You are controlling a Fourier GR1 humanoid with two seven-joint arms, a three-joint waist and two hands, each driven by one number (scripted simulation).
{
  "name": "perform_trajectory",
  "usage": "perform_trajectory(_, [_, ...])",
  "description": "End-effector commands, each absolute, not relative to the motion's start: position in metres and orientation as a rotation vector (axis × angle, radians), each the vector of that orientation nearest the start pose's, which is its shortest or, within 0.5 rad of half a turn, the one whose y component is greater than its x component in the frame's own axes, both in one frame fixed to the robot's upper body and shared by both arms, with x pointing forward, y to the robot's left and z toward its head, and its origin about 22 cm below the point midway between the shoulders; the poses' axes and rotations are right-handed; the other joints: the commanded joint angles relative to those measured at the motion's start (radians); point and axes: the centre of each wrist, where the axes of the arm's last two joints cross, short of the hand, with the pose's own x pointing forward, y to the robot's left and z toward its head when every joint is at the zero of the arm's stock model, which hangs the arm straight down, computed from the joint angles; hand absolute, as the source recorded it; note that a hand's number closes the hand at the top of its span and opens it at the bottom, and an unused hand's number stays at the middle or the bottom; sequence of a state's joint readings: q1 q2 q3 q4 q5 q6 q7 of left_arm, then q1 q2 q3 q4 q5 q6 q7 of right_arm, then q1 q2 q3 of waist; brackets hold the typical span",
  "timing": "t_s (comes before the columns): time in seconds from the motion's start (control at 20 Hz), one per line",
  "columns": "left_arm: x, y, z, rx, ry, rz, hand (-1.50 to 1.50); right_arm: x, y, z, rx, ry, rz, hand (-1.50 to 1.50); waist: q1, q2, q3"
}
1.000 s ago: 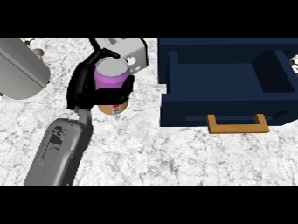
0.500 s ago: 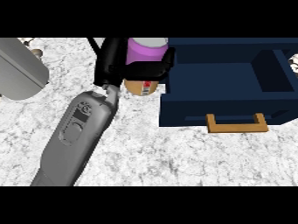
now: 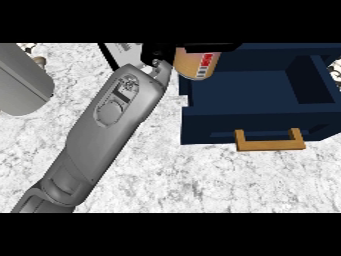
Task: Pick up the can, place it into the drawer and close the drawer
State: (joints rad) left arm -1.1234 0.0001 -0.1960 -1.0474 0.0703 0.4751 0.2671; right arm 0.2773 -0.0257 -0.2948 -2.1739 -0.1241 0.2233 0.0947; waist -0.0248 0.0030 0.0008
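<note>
The open drawer (image 3: pixel 265 95), lying from twelve to three o'clock, has its cavity bare and free to enter from above, walled in by dark blue sides and the front panel with its wooden handle (image 3: pixel 270 140). The can (image 3: pixel 197 64) hangs over the drawer's left wall at twelve o'clock. From five to seven o'clock the marble counter (image 3: pixel 202 180) lies open; a grey forearm (image 3: pixel 14 80) blocks nine to ten o'clock.
</note>
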Motion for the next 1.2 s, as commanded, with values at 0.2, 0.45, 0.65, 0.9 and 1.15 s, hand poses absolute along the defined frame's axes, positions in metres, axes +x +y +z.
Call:
perform_trajectory(0.2, [0.401,-0.004,0.235,-0.017,-1.788,-0.185,1.50,0.146,-0.310,0.100,-0.173,-1.829,-0.015,-1.50,-0.012,0.002,0.000])
perform_trajectory(0.45, [0.418,-0.005,0.239,0.012,-1.786,-0.218,1.50,0.152,-0.304,0.091,-0.178,-1.825,-0.008,-1.50,-0.014,0.006,0.000])
perform_trajectory(0.65, [0.416,-0.019,0.243,0.049,-1.771,-0.218,1.50,0.148,-0.302,0.109,-0.179,-1.848,0.000,-1.50,-0.035,0.009,0.001])
perform_trajectory(0.9, [0.421,-0.024,0.246,0.073,-1.767,-0.268,1.50,0.165,-0.306,0.103,-0.174,-1.836,-0.022,-1.50,-0.032,0.010,0.001])
perform_trajectory(1.15, [0.427,-0.020,0.235,0.097,-1.758,-0.219,1.50,0.166,-0.293,0.101,-0.145,-1.853,0.020,-1.50,-0.063,0.019,0.002])
